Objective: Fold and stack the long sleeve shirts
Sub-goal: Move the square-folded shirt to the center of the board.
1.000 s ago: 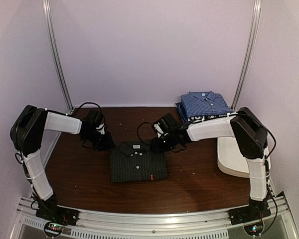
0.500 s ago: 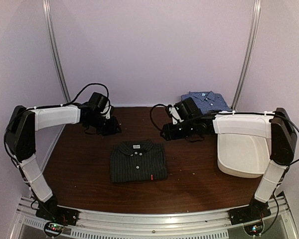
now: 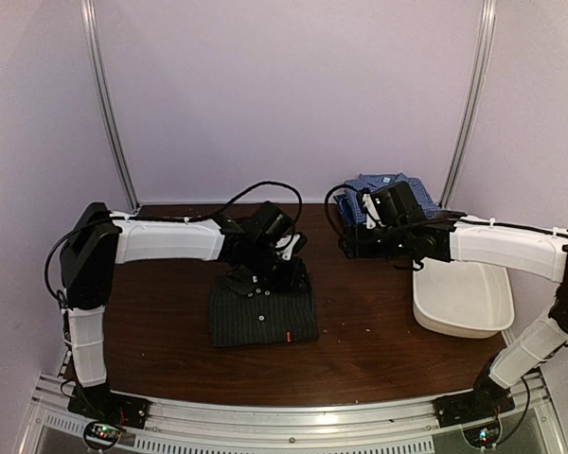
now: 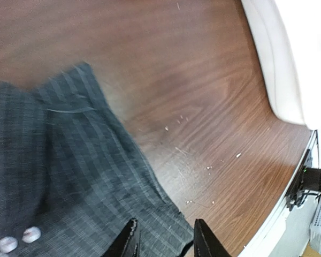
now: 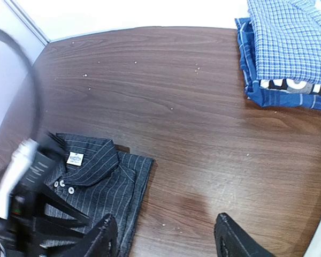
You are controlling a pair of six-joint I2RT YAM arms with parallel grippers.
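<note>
The dark charcoal pinstriped shirt (image 3: 263, 317) lies folded in the middle of the table, collar at the back. My left gripper (image 3: 265, 276) hovers open over its collar end. In the left wrist view the left gripper (image 4: 166, 243) is above the shirt's (image 4: 69, 171) edge, with nothing between the jaws. My right gripper (image 3: 352, 246) is open and empty over bare wood, between this shirt and the stack. In the right wrist view the right gripper (image 5: 166, 241) is spread wide. The blue checked shirt (image 5: 289, 43) lies folded on the navy lettered shirt (image 5: 289, 85) at the back right.
A white oblong tub (image 3: 464, 301) sits at the right edge of the table and shows in the left wrist view (image 4: 289, 53). The left arm's gripper (image 5: 21, 182) shows over the charcoal shirt (image 5: 101, 182) in the right wrist view. The back wall is close behind the stack.
My left arm swung from the back left of the table rightwards to over the charcoal shirt's collar. My right arm stretched further right and back, towards the blue stack.
</note>
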